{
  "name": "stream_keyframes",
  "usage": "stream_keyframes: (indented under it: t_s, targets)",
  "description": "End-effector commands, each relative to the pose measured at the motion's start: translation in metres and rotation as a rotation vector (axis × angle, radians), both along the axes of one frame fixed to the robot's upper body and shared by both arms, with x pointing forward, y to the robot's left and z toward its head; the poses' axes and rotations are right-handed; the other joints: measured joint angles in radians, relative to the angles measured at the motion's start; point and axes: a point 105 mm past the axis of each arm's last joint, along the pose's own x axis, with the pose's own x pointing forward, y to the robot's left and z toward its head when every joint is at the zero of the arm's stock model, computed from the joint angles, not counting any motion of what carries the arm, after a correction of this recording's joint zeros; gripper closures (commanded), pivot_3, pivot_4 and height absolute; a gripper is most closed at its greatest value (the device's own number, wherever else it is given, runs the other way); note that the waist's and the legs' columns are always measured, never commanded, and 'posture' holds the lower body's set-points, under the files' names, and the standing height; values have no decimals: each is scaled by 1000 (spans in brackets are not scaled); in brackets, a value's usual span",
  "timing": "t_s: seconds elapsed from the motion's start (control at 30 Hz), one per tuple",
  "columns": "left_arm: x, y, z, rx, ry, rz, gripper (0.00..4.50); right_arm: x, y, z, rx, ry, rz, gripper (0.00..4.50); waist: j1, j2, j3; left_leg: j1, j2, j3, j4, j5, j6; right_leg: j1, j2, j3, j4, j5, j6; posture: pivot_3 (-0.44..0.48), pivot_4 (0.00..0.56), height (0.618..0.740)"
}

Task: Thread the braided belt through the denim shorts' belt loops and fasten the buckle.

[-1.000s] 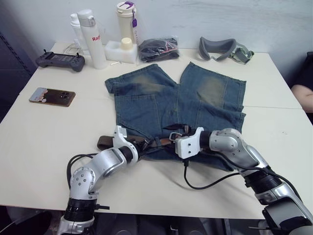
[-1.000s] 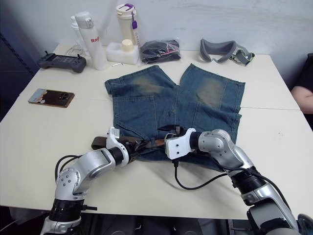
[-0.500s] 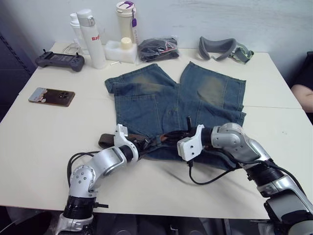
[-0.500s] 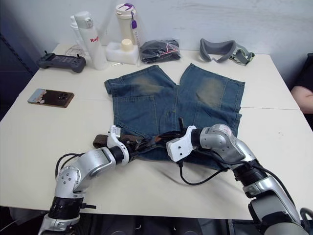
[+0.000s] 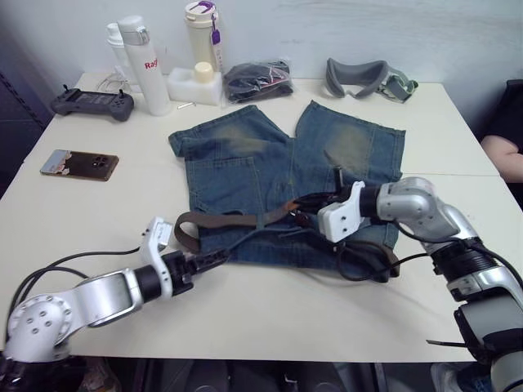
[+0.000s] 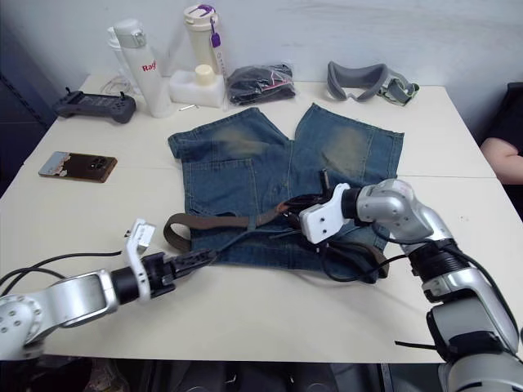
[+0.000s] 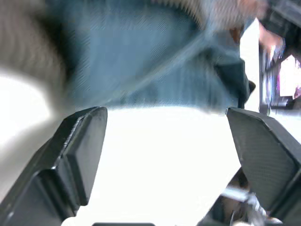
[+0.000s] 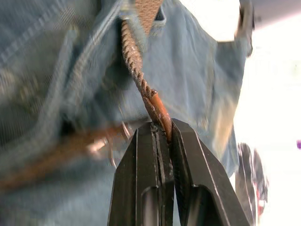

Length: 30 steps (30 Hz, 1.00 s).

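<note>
Braided belt [image 5: 214, 217] lies along the waistband of the denim shorts [image 5: 278, 175] at the near middle of the table [image 5: 73, 212], its free end pinched in the right pincer [image 8: 162, 129], whose fingers are pressed together on the smooth brown tip. Doing this step well likely means drawing the strap sideways, level with the waistband, so it slides through a belt loop [image 8: 149, 10] without bunching the denim. Left pincer [image 5: 214, 257] hovers spread and empty at the shorts' near edge, moving up and away from the cloth. Dark brown and woven, the strap curls into a loop past the shorts' left side; the buckle cannot be made out.
</note>
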Motion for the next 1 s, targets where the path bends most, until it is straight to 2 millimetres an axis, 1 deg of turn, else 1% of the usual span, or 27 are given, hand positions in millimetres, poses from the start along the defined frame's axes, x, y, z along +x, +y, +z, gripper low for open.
stream_keyframes:
  t_s: [0.03,0.07,0.13,0.23,0.3,0.37,0.47,0.6,0.67,0.73,0.83,0.87,0.9,0.93,1.0]
  targets:
    - [-19,4,33,-27,-128,-126,68,4,-15,26,43,-40,-25,4500,-3,2,1,0,0,0,0,0,0,0,-1,0,-1,0,-1,0,150,739]
    - [-21,9,39,-30,-149,-136,68,3,-18,30,49,-41,-31,4500,-4,2,2,-1,0,0,0,0,1,0,0,0,-2,0,-2,0,150,739]
    - [-24,15,49,-41,-181,-150,68,3,-24,35,60,-28,-44,4500,-4,7,4,-1,0,0,-1,0,1,0,-1,0,-3,0,-4,0,150,739]
    - [-25,17,65,-49,-252,-185,68,3,-39,42,52,-18,-81,4500,-2,8,5,-2,0,0,-2,-1,1,0,-1,-1,-5,0,-4,0,150,739]
    - [-22,19,71,-36,-306,-188,68,3,-50,43,39,-7,-111,4500,-2,8,5,-2,0,0,-3,-1,1,0,-1,-1,-6,0,-4,0,150,739]
    - [-17,24,72,6,-347,-182,68,3,-59,45,48,18,-144,4500,-3,8,5,-2,0,0,-4,-1,1,-1,-1,-1,-7,1,-3,0,150,739]
    - [0,41,70,121,-446,-98,68,-1,-70,44,47,89,-184,4500,-4,8,5,-2,0,1,-6,-1,1,-1,0,-1,-8,1,-2,0,150,739]
    - [28,59,73,280,-618,1,68,-7,-79,44,62,174,-224,4500,-3,8,5,-2,1,1,-7,-1,0,-2,1,-1,-8,3,1,0,150,739]
    - [32,50,80,185,-640,-48,68,-12,-79,45,95,248,-240,4500,-3,10,6,-2,1,1,-8,-1,0,-2,1,-1,-8,3,2,0,150,739]
    - [37,38,86,169,-688,-101,68,-18,-78,44,98,296,-242,4500,-2,10,6,-2,1,1,-9,-1,0,-3,1,-1,-8,4,2,0,150,739]
    - [48,21,83,253,-750,-164,68,-22,-76,47,118,339,-261,4500,-2,10,6,-2,1,2,-9,-1,0,-3,1,-1,-8,4,3,0,150,739]
    - [53,11,84,264,-781,-185,68,-22,-75,51,149,349,-269,4500,-1,10,6,-2,1,2,-10,-1,0,-3,1,-1,-8,4,3,0,150,739]
    - [62,-1,86,291,-826,-200,68,-21,-71,58,212,385,-277,4500,-1,10,6,-2,1,2,-10,-1,0,-3,1,-1,-8,4,4,0,150,739]
    - [71,-13,87,322,-861,-202,68,-22,-67,63,289,462,-299,4500,2,10,6,-2,1,2,-10,-1,0,-3,1,-1,-8,4,4,0,150,739]
    - [87,-38,85,439,-941,-258,68,-31,-58,67,337,591,-293,4500,8,10,6,-3,0,2,-9,0,0,-3,2,-1,-7,5,5,0,150,739]
